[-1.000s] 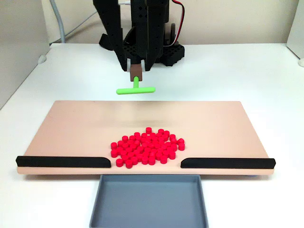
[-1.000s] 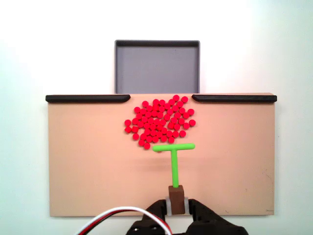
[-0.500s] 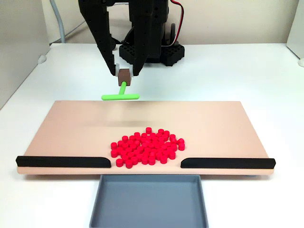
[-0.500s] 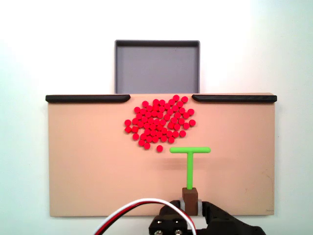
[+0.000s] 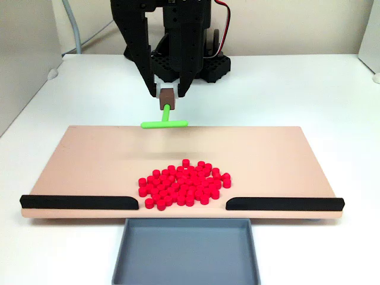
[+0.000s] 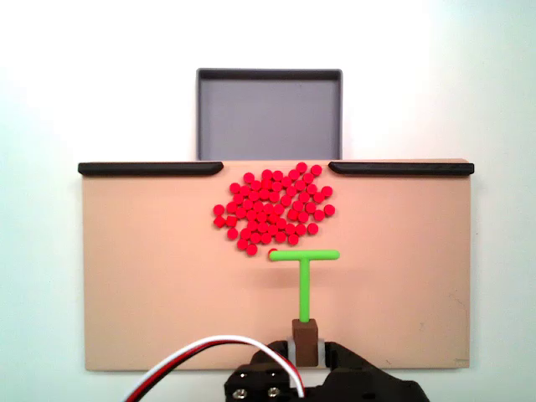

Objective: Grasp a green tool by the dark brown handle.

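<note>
in a fixed view from the front, the gripper (image 5: 168, 94) pinches the dark brown handle (image 5: 168, 95) of the green tool (image 5: 164, 122), whose crossbar hangs over the far edge of the tan board (image 5: 89, 166). in a fixed view from above, the crossbar sits just beside the red cylinders (image 6: 272, 208), and the handle (image 6: 305, 341) is clamped near the board's lower edge.

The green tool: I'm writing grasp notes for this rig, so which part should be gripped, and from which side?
Grip the dark brown handle, the blocky end of the green tool; its flat sides suit the jaws better than the thin stem. Come from the robot-base end, opposite the crossbar, as the gripper does here, shut on the block with the crossbar facing the red cylinders.
</note>
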Controlling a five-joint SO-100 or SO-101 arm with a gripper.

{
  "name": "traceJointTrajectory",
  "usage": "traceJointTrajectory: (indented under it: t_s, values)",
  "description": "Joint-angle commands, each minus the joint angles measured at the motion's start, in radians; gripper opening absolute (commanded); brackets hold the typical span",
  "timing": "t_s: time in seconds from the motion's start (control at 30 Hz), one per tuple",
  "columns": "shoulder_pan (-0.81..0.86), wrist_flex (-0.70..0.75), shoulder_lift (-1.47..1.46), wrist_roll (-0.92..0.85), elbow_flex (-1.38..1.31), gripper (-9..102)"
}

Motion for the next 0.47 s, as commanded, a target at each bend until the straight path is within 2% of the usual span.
traceJointTrajectory:
  t_s: [0.0,0.43]
  values:
    - [-0.012,0.003,0.021,0.006,-0.005,0]
    - [-0.028,0.003,0.021,0.021,-0.005,0]
